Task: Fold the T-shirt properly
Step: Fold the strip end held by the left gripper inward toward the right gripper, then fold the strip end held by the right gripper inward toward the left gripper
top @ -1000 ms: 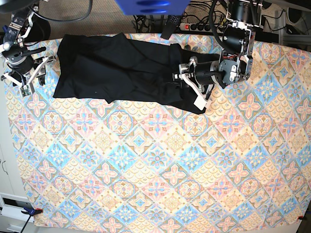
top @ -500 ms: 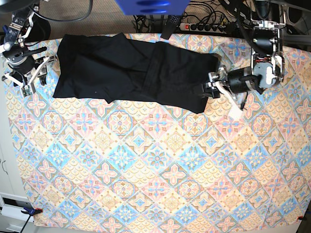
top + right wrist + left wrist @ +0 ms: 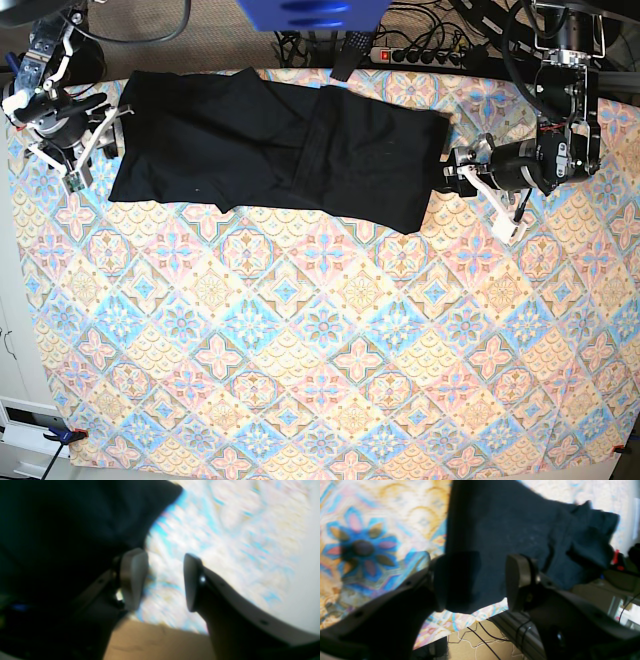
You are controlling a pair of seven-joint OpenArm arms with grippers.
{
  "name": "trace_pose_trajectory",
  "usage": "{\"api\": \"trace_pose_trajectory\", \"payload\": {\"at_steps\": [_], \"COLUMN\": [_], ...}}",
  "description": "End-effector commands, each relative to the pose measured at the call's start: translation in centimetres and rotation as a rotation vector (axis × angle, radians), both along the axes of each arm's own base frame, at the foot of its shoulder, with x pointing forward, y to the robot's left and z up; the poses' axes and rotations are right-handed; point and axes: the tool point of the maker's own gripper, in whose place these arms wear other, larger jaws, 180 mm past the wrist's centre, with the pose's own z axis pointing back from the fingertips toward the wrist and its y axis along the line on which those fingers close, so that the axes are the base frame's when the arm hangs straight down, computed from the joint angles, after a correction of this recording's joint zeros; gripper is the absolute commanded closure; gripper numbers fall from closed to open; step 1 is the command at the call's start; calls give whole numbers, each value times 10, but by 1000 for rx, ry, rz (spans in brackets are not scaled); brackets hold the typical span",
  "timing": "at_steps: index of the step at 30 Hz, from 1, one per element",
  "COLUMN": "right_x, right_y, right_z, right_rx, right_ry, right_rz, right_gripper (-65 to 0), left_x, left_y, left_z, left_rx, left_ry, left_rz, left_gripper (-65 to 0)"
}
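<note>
A desk [image 3: 330, 400] fills most of the base view, covered by a cloth [image 3: 300, 330] patterned in pink, blue and yellow diamond tiles with flower motifs. Beyond the desk's far edge lie tan carpet [image 3: 215, 35], a power strip [image 3: 425, 56] with a red switch and a tangle of black cables [image 3: 430, 25]. A white cabinet [image 3: 10, 350] stands at the desk's left edge.

**Black T-shirt, partly folded, at the table's far edge**

The T-shirt [image 3: 275, 145] lies flat as a long, wrinkled black band across the far side of the patterned cloth. Overlapping folded layers show near its middle, and its lower edge runs unevenly.
</note>
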Motion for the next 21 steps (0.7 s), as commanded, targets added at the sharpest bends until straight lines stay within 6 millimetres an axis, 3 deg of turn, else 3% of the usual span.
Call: {"api": "trace_pose_trajectory", "payload": {"at_steps": [1,5,10,13,21], "right_x": [2,10,-9,-15,-19], "right_y": [-12,-16,-17,-23,-22], "right_z": [5,-2,-33,-41,-46], "right_rx": [-16,78,173,175,186], "right_ry": [-3,3,83,118,134], "right_rz": [-7,-30,-94,-103,-108], "right_gripper": [-303,-322,-322,-322,-327], "left_x": [7,7,7,7,7], "left_y": [0,0,1,1,-1], "left_z": [9,9,9,9,9], "left_rx": [-7,-6,-3,-3,-6], "left_ry": [-34,-34,-34,-34,-35], "left_rz": [-7,-7,-8,-8,-9], "left_gripper": [-346,-346,-346,-346,-346]}}
